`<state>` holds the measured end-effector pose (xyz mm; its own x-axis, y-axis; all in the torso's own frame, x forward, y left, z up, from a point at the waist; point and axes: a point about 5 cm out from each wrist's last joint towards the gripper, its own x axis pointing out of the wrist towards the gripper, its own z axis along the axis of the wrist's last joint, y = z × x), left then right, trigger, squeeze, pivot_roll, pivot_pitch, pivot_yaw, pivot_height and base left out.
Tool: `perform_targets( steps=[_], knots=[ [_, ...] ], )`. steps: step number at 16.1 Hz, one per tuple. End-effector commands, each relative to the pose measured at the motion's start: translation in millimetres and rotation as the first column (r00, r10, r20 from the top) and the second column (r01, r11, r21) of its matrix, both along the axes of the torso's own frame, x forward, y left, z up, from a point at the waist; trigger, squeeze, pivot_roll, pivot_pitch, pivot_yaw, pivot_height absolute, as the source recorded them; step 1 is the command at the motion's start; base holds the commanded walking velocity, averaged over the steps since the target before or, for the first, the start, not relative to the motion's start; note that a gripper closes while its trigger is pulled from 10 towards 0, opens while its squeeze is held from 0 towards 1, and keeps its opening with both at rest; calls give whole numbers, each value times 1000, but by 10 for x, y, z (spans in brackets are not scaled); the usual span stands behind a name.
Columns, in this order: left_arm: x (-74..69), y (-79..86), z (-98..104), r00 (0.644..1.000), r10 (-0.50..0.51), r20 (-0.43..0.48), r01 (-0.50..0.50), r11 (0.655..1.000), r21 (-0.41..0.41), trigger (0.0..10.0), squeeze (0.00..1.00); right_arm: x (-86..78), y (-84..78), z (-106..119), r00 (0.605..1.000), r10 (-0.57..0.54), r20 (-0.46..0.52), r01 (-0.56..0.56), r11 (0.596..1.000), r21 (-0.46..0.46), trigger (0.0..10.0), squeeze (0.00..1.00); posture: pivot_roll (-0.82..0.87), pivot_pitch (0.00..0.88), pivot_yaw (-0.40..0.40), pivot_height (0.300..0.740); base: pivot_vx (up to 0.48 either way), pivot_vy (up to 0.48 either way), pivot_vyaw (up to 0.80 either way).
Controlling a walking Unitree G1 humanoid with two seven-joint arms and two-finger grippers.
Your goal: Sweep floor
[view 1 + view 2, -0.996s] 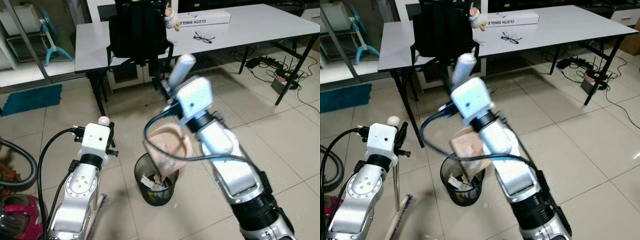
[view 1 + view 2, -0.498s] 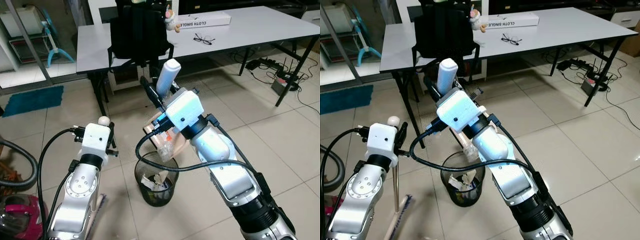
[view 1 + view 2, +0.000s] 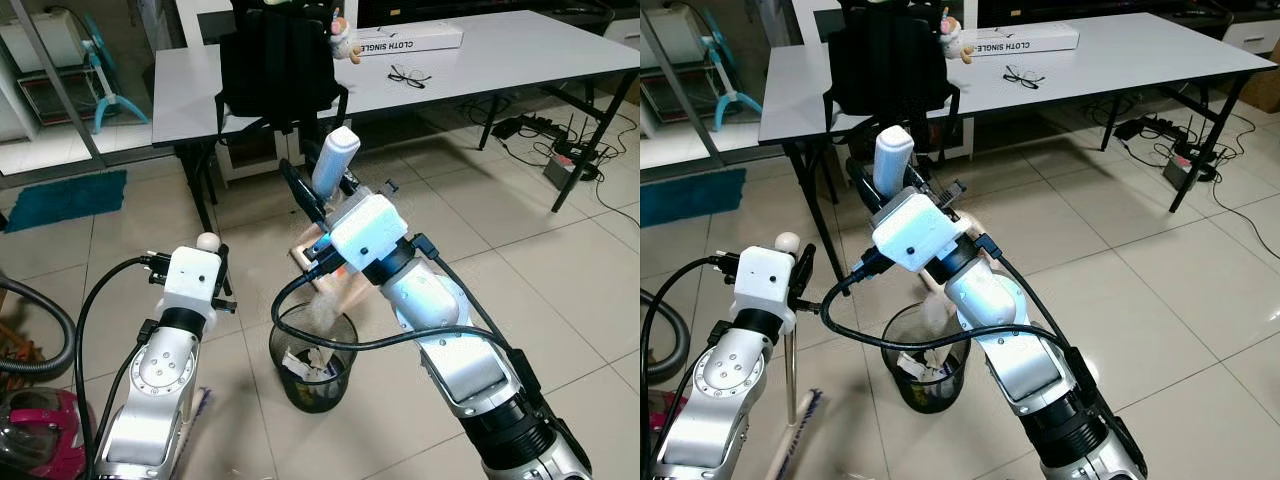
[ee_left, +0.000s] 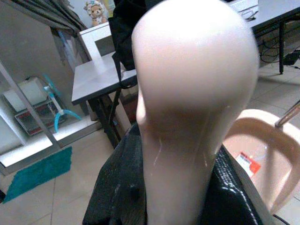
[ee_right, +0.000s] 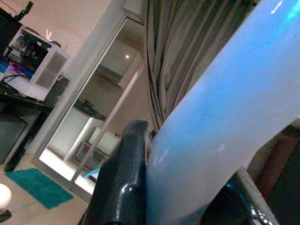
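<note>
My right gripper (image 3: 322,190) is shut on the pale handle (image 3: 335,160) of a beige dustpan (image 3: 345,285), also seen in the right wrist view as the dustpan handle (image 5: 220,131). The pan is tipped steeply over a black mesh wastebasket (image 3: 282,338), and dust and scraps are falling into it. Paper litter lies in the basket. My left gripper (image 3: 215,275) is shut on the broom's handle just under its cream knob (image 3: 207,241). The broom's bristles (image 3: 805,420) rest on the tiles left of the basket. In the left wrist view the knob (image 4: 187,117) stands between the black fingers (image 4: 117,187).
A grey table (image 3: 500,60) stands behind, with a black backpack (image 3: 278,60), glasses (image 3: 408,75) and a white box (image 3: 405,40). A red vacuum cleaner (image 3: 35,430) with its hose sits at my left. A teal mat (image 3: 65,195) and floor cables (image 3: 545,130) lie further off.
My right arm has turned the dustpan only slightly, keeping it over the basket at a steep tilt, handle upward, and its contents are sliding out. The left arm and broom have not moved.
</note>
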<state>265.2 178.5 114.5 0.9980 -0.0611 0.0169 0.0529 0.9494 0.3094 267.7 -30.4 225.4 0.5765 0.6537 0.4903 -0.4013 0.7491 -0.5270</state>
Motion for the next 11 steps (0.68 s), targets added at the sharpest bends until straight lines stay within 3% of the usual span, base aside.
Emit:
perform_targets(
  steps=[1, 3, 5, 7, 9, 11],
  knots=[
    [21, -6, 80, 999, -7, 39, 7, 1000, 24, 10000, 0, -35, 6, 95, 997, 11, 76, -11, 1000, 2, 10000, 0, -47, 0, 62, 740, 0, 0, 0],
    [19, -12, 77, 999, -9, 39, 8, 1000, 24, 10000, 0, -31, -3, 91, 997, 3, 81, -3, 1000, -1, 10000, 0, -48, 0, 61, 740, 0, 0, 0],
    [16, -23, 67, 999, -15, 34, 14, 1000, 18, 10000, 0, 114, -176, 62, 981, -185, 58, 185, 983, -9, 10000, 0, -51, 0, 57, 740, 0, 0, 0],
    [17, -71, -3, 999, -49, -10, 49, 999, 19, 10000, 0, 303, -499, -34, 918, -395, -35, 394, 919, -20, 10000, 0, -60, 0, 59, 740, 0, 0, 0],
    [5, -137, -73, 993, -104, -48, 105, 994, 13, 10000, 0, 345, -735, -87, 868, -492, -68, 490, 871, -44, 10000, 0, -72, 0, 65, 740, 0, 0, 0],
    [-22, -220, -143, 972, -206, -109, 203, 978, -43, 10000, 0, 367, -1005, -167, 768, -624, -143, 626, 779, -37, 10000, 0, -77, 0, 67, 740, 0, 0, -400]
  ],
)
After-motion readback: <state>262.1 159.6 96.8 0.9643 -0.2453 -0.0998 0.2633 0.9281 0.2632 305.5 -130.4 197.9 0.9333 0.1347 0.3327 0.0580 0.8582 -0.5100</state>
